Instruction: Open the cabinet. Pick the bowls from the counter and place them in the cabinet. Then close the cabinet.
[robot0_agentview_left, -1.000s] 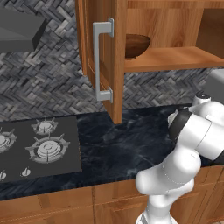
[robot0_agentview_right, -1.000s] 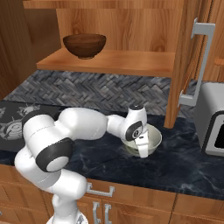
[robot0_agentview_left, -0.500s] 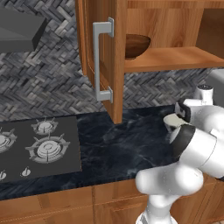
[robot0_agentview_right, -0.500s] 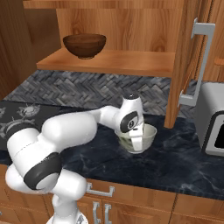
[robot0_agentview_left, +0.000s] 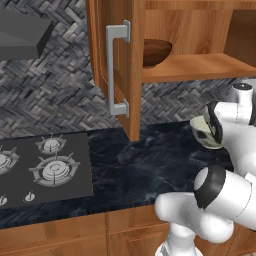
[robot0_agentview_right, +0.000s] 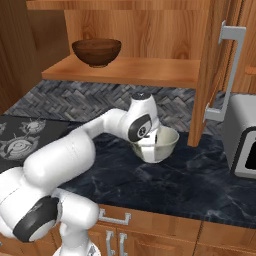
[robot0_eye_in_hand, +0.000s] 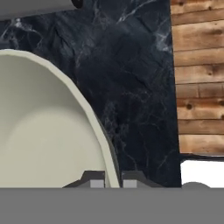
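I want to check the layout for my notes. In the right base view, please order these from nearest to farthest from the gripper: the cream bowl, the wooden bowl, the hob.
1. Cream bowl: held in the gripper, above the counter.
2. Wooden bowl: up on the cabinet shelf, to the left.
3. Hob: far left on the counter.

The arm is glossy white, built of fat rounded segments with black bands at the joints. A flat grey cap tops the wrist housing. The 2 fingertips are small, dark and square-ended.
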